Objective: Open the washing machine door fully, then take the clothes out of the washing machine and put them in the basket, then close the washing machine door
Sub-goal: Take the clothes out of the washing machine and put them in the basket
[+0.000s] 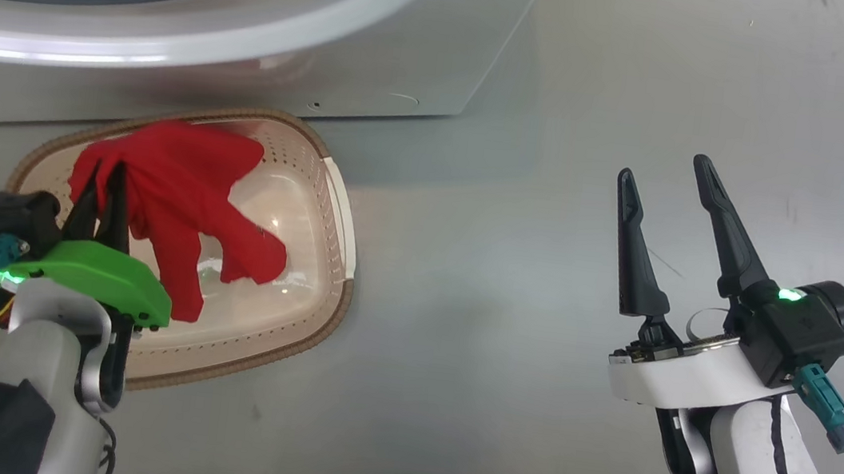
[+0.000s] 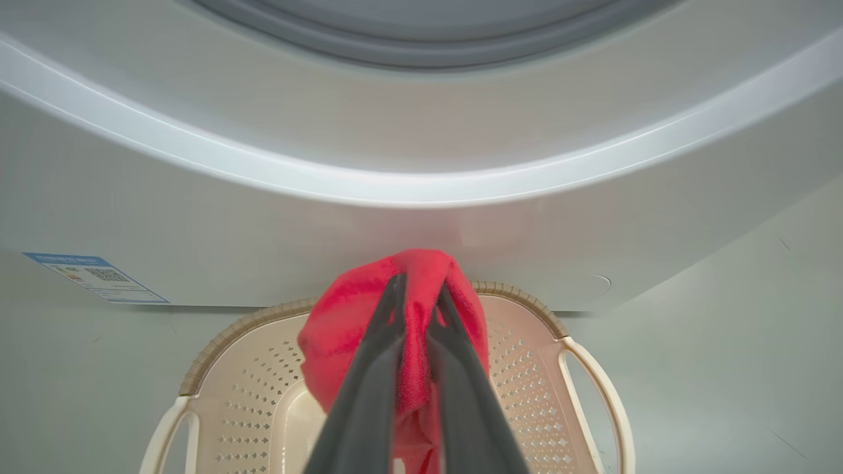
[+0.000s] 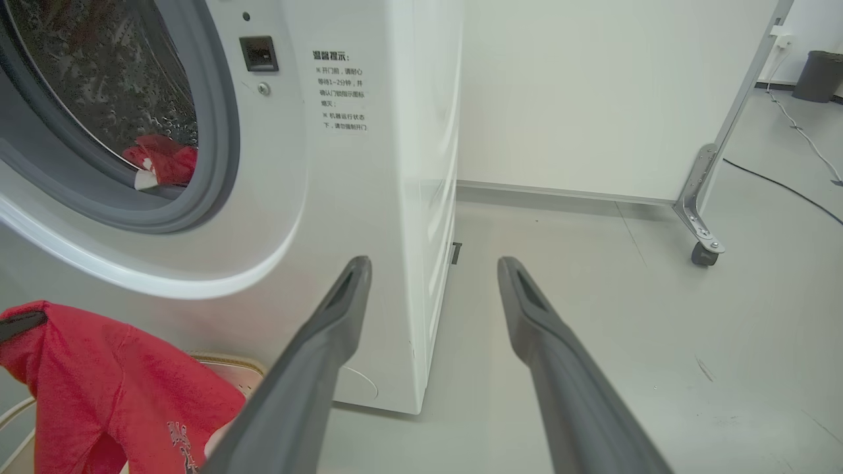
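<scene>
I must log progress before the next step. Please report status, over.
Left gripper shut on the clothes, hanging over the basket. Right gripper open, empty. More red fabric inside the washing machine drum. Nothing blocks the drop.

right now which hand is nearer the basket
Left. The left hand is above the basket, shut on the red garment that hangs into it. The right hand is open over the floor, well off to the basket's right.
</scene>
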